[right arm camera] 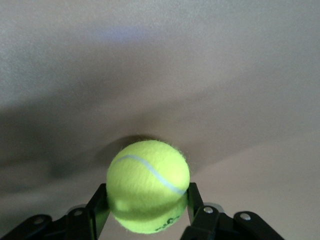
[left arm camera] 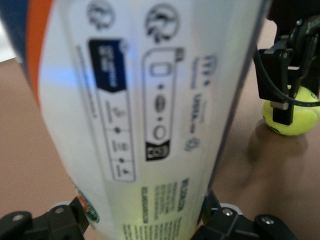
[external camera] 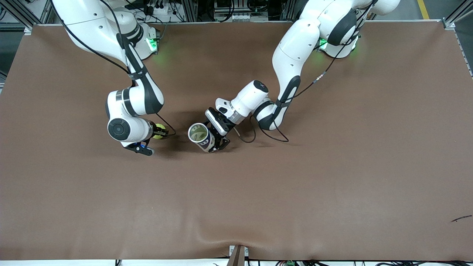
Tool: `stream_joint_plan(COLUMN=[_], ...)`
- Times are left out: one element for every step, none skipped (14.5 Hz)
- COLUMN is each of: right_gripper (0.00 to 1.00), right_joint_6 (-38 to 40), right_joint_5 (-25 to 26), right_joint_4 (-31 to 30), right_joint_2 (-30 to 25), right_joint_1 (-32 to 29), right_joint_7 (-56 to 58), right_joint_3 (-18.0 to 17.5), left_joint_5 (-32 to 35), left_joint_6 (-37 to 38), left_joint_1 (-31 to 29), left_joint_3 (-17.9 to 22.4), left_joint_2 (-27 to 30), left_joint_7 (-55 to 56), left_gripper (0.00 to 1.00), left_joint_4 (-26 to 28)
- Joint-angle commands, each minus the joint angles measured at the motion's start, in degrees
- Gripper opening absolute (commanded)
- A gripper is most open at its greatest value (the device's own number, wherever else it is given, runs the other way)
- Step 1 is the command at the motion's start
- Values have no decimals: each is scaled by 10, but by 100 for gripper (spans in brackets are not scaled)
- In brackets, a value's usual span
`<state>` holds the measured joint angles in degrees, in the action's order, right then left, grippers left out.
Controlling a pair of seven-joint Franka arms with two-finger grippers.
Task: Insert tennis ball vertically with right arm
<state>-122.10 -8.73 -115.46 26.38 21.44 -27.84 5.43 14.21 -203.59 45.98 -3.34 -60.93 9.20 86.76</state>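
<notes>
While you watch the front view, you find the right arm reaching down toward its own end of the table, its right pincer low at the brown surface and closed on the tennis ball. Your right wrist view shows the two black fingers pressed against both sides of the yellow-green ball, which sits at the table surface. Just beside it, toward the left arm's end, the left pincer grips the tennis ball can, tilted with its open mouth showing. You see the can's printed label filling the left wrist view, ball near it.
</notes>
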Motion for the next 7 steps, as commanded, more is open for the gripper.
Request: stream_joint_plan(right_gripper=[13, 13, 13, 13, 13, 13, 13], right_joint_6=[8, 39, 75, 120, 168, 207, 234], right_joint_5=[11, 11, 11, 11, 7, 3, -5], right_joint_4=[3, 24, 55, 92, 133, 170, 202], right_joint_2=[-32, -41, -48, -50, -50, -49, -49], right_joint_1=[-6, -10, -17, -19, -20, -20, -18], right_joint_7=[1, 1, 1, -2, -7, -8, -21], right_joint_3=[-1, -1, -1, -1, -1, -2, -2], left_joint_5=[11, 11, 10, 11, 11, 11, 11], left_joint_6=[-2, -2, -2, -2, -2, -2, -2], left_joint_1=[1, 1, 1, 1, 1, 1, 1], left_joint_3=[2, 1, 1, 1, 0, 1, 1], left_joint_2=[27, 28, 33, 34, 35, 35, 35], left_joint_7=[1, 1, 1, 1, 1, 1, 1], left_gripper=[100, 100, 100, 100, 100, 100, 100], left_joint_4=[37, 39, 45, 46, 47, 46, 46])
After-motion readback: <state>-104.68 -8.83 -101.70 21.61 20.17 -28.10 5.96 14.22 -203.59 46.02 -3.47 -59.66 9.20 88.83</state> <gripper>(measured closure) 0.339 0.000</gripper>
